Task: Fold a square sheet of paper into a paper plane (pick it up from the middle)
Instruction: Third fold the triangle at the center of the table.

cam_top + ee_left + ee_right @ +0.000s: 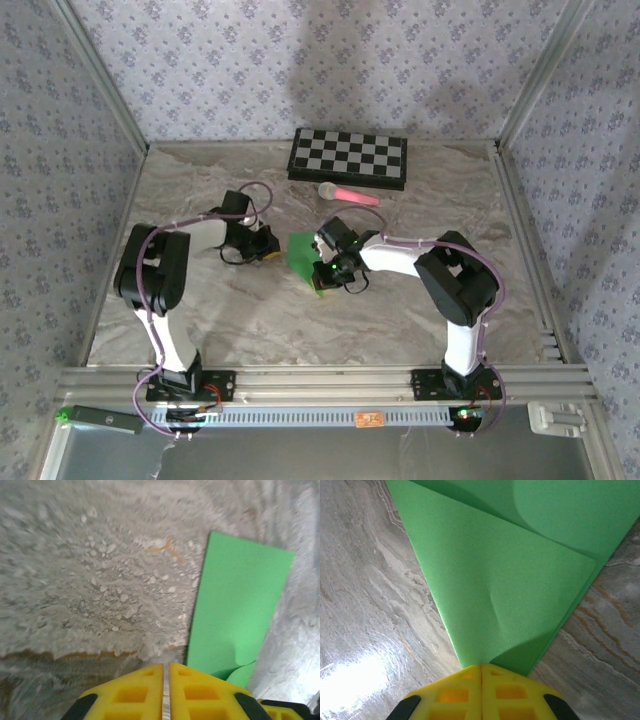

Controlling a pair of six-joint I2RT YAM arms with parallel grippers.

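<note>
Nearby, a microphone (pixel 348 194) and checkered board (pixel 348 157) lie beyond the green paper (pixel 299 250).

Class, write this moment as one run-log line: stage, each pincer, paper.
stage: green paper partly folded, on table | left pincer: slightly open, empty, beside paper | right pincer: shut, tips at folded corner

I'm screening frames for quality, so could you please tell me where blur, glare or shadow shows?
Left wrist view: the table is smeared, the green paper crisper. Right wrist view: white glare on the table lower left, shadow on the paper by the right tool.
</note>
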